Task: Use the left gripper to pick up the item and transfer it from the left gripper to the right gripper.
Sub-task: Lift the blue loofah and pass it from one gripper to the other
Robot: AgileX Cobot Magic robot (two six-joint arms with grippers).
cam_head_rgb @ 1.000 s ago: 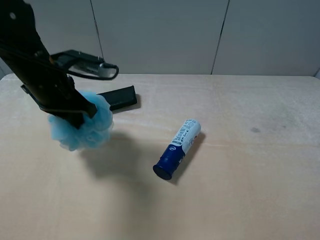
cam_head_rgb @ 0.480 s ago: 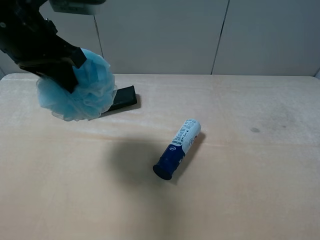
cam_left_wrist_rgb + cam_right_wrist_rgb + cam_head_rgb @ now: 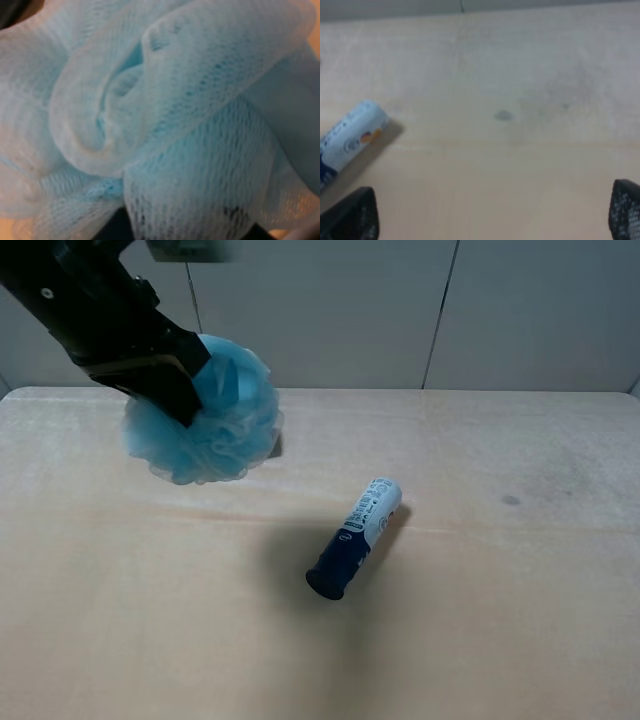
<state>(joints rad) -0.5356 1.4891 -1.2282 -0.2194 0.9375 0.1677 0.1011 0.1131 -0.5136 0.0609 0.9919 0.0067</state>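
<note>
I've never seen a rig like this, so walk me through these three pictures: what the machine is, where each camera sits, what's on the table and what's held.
This is a robot with two arms, each ending in a gripper. The wide picture comes from a camera mounted high, off the arms. In it the left gripper is shut on a fluffy light blue bath pouf, held above the pale wooden table. A blue-and-white tube lies on the table. The close-up of blue mesh is from the left arm's wrist camera, and the pouf fills it. The last picture is from the right wrist: the right gripper is open and empty, its black fingertips wide apart above the table.
</note>
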